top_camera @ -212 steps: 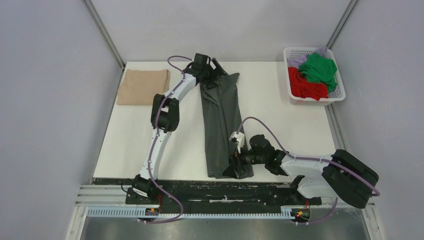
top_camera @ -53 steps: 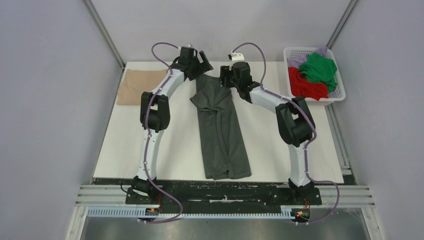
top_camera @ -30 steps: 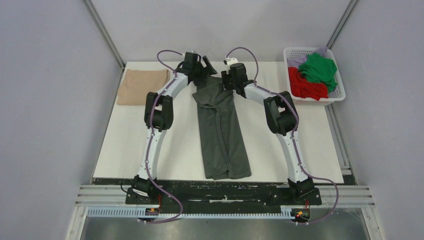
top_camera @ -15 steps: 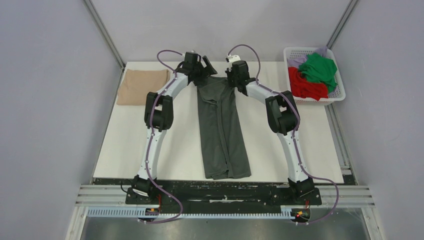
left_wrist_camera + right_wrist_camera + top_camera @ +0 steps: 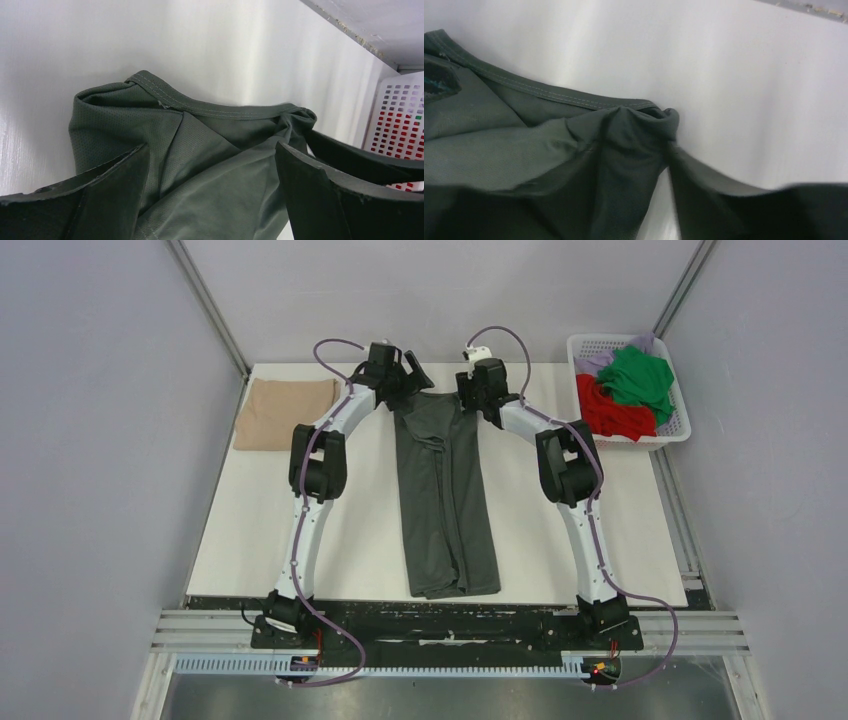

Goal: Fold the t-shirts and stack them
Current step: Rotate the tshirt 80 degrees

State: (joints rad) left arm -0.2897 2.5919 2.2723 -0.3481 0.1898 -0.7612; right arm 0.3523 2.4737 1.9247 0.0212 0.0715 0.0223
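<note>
Top view. Grey t-shirt (image 5: 445, 500) lies in a long narrow strip on the surface (image 5: 632, 507), well to the left of the basket (image 5: 680, 430). Its collar end is level with the basket and its hem end is far nearer than it. Left gripper (image 5: 408, 380) and right gripper (image 5: 470, 390) are both at the collar end, one on each corner. A tan folded shirt (image 5: 287, 412) sits farther from the basket again, beyond the grey one. Green shirt (image 5: 638, 375) and red shirt (image 5: 610, 415) are in the basket, unfolded.

Left wrist view. Left fingers (image 5: 100, 190) are spread wide with the collar band (image 5: 200, 107) and loose cloth between them; nothing is pinched. A dark shape, likely the other arm's finger (image 5: 360, 160), reaches the basket-side corner.

Right wrist view. That corner is gathered into a bunch (image 5: 644, 120) against the surface. Its own fingers are too dark to make out, so I cannot tell their opening or whether they grip.

Judgement: the step is letting go of the collar end after adjusting it.
- Drop the left fingers onto the surface before closing, so they catch every layer.
- Back both grippers away gently and keep the collar edge in place, or the strip will skew.
</note>
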